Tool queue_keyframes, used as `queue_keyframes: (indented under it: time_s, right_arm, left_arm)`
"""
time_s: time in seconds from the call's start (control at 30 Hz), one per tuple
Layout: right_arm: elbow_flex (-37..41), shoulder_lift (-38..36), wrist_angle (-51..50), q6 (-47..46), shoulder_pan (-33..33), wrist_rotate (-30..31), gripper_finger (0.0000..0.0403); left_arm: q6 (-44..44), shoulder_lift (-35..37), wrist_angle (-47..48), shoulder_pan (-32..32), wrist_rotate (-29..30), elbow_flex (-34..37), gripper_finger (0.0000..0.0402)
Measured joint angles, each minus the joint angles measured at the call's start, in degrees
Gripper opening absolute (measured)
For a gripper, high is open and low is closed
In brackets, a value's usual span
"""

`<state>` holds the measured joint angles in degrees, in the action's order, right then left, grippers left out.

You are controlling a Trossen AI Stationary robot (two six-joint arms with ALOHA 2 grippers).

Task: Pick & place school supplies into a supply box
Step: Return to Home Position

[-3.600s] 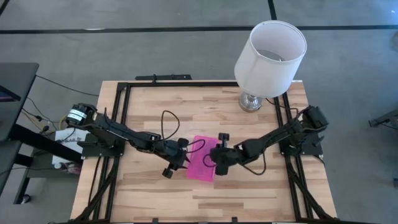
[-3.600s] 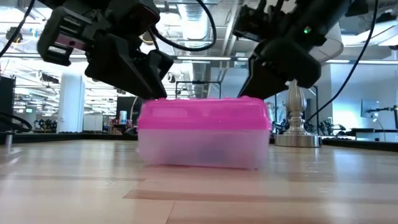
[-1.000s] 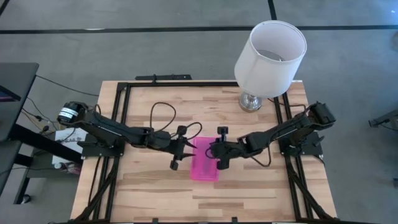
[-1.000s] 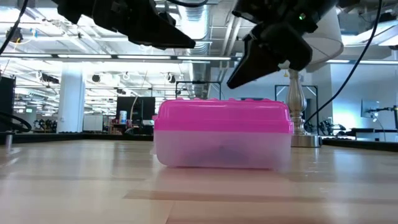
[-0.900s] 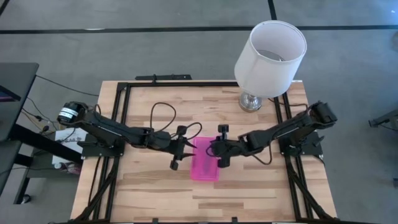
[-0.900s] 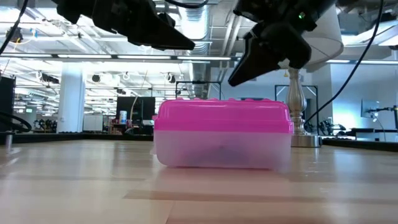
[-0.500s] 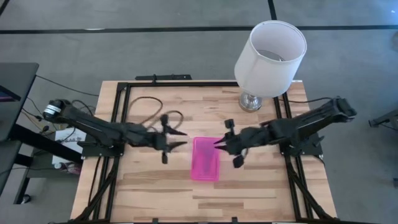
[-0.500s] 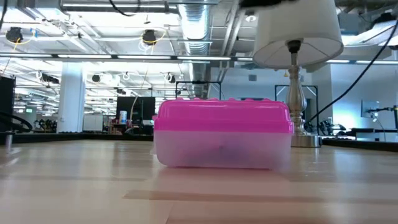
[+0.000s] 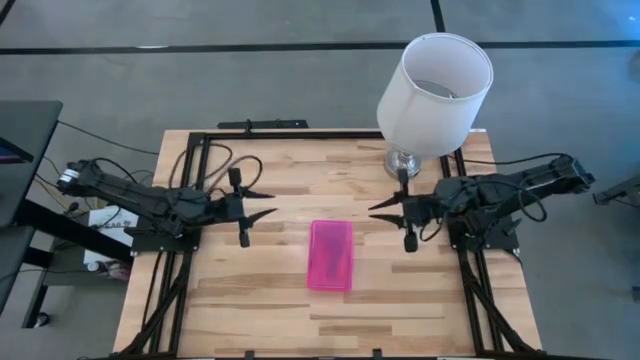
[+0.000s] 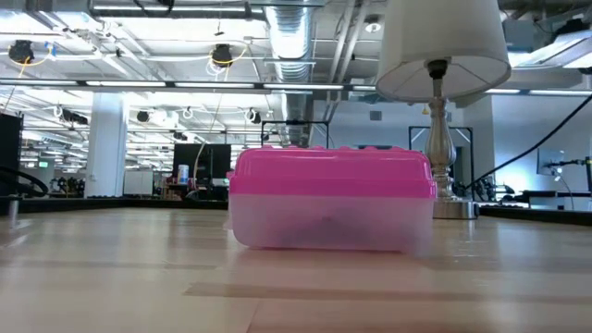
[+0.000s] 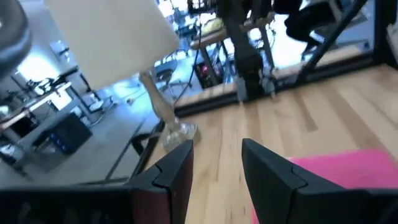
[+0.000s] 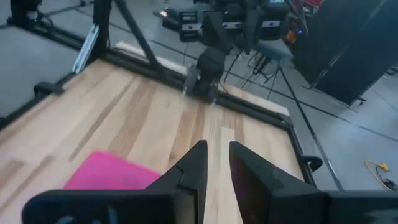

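Note:
The supply box (image 9: pixel 330 255), clear with a shut pink lid (image 10: pixel 331 172), stands on its bottom in the middle of the table. Its cloudy wall hides the school supplies. My left gripper (image 9: pixel 272 204) hovers to the left of the box, well above the table, pointing toward it. It is open, and its wrist view shows bare wood between the fingers (image 11: pixel 217 162). My right gripper (image 9: pixel 376 206) hovers to the right of the box, also pointing toward it. It is open by a narrow gap (image 12: pixel 217 158), with nothing in it. Neither gripper shows in the low view.
A white-shaded lamp (image 9: pixel 433 85) stands on its metal foot (image 9: pixel 403 163) at the table's far right corner, close behind my right arm. A black frame (image 9: pixel 260 125) runs around the wooden top. Bare wood lies on every side of the box.
Both grippers have risen from just over the box's lid and drawn apart, the left toward the table's left edge and the right toward its right edge. Each has tipped up from slanting down to nearly level. Both have left the low view. The box has shifted slightly to the right and straightened.

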<state>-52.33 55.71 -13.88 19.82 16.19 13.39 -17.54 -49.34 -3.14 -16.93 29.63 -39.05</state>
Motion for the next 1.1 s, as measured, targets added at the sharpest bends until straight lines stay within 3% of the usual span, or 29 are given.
queue_keyframes:
  time_s: [0.2, 0.4, 0.83, 0.9, 1.1]
  right_arm:
    - [10.76, -6.69, 7.85, -0.23, -2.02, -0.02, 0.0063]
    - [22.64, -17.30, 15.34, -3.28, -4.69, -1.01, 0.0063]
    - [39.37, -33.45, 19.95, -6.46, -5.84, -3.12, 0.0063]
    - [40.84, -34.63, 20.30, -6.46, -6.29, -2.99, 0.0063]
    - [44.99, -38.77, 23.33, -6.43, -8.67, -3.51, 0.0063]
  left_arm:
    - [2.31, 1.78, -10.83, 0.28, 6.43, 10.40, 0.0132]
    - [2.53, 10.80, -20.45, 0.88, 6.68, 22.45, 0.0132]
    - [1.94, 33.80, -16.07, 0.94, 3.60, 36.79, 0.0132]
    - [1.16, 36.55, -15.50, 1.09, 2.03, 37.93, 0.0132]
    - [-2.03, 43.51, -15.33, 5.09, -10.94, 38.43, 0.0132]
